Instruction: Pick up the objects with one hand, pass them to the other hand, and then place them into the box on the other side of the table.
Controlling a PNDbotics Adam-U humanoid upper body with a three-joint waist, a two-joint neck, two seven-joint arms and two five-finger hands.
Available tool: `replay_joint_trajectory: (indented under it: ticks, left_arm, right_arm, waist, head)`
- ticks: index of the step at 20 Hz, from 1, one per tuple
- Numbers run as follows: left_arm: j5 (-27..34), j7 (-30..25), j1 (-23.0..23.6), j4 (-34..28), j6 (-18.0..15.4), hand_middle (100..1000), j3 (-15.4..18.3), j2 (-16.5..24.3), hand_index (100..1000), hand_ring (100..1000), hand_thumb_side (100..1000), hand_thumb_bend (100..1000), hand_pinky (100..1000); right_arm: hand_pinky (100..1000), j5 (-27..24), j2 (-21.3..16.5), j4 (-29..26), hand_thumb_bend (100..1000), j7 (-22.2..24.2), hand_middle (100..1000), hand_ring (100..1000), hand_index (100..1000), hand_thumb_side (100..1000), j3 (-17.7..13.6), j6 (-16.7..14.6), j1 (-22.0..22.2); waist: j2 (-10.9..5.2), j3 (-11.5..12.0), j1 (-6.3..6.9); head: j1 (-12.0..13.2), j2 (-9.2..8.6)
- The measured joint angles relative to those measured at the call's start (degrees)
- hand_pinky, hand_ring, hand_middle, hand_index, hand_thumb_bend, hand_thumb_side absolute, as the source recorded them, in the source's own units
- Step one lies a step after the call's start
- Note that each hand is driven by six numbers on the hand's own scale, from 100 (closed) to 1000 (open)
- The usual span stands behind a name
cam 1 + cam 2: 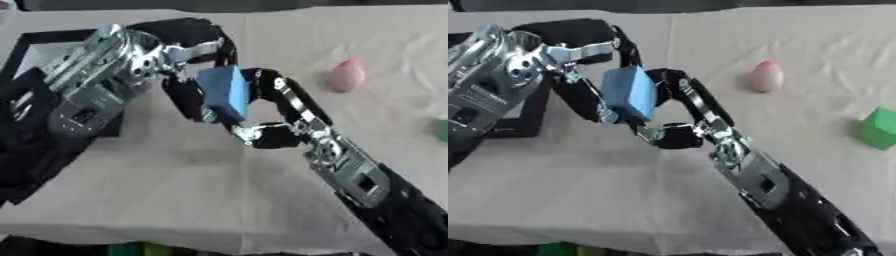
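Here we hold the blue foam block (629,98) above the table's (175,190) middle, right hand (677,112) and left hand (188,80) both curled round it, since it is passing toward the black-rimmed box (35,47) at the left edge.

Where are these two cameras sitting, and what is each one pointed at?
Left eye view: in the robot's head, looking down at the table; both arms show, left hand and right hand meeting on a blue block.
Right eye view: beside it, same downward look; more of the green block shows.
Shared: the handover, the pink object.
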Motion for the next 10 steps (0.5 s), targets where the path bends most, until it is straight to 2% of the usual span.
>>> replay_joint_trajectory:
  ticks: [4, 8, 10]
  left_arm:
    - [-0.89, 0.02, 0.00, -0.42, 0.02, 506, 0.00, 0.00, 557, 841, 100, 342, 860]
    - [-1.28, 0.27, 0.01, -0.53, 0.27, 486, 0.00, 0.00, 527, 824, 100, 332, 851]
    - [-1.39, 0.43, 0.06, -0.53, 0.44, 481, 0.01, 0.00, 515, 819, 100, 323, 847]
  right_arm:
    - [605, -0.07, 0.00, -0.24, 100, -0.24, 542, 603, 580, 100, -0.01, 0.26, 0.00]
    - [607, -0.36, 0.04, -0.28, 176, -0.80, 548, 607, 589, 100, 0.00, 0.81, 0.00]
    - [608, -0.51, 0.08, -0.29, 241, -1.10, 553, 611, 596, 100, 0.03, 1.27, 0.00]
  waist:
    - [0.10, 0.00, 0.00]
    - [0.16, 0.00, 0.00]
    - [0.16, 0.00, 0.00]
  head:
    - [0.00, 0.00]
    - [0.00, -0.01]
    - [0.00, -0.02]
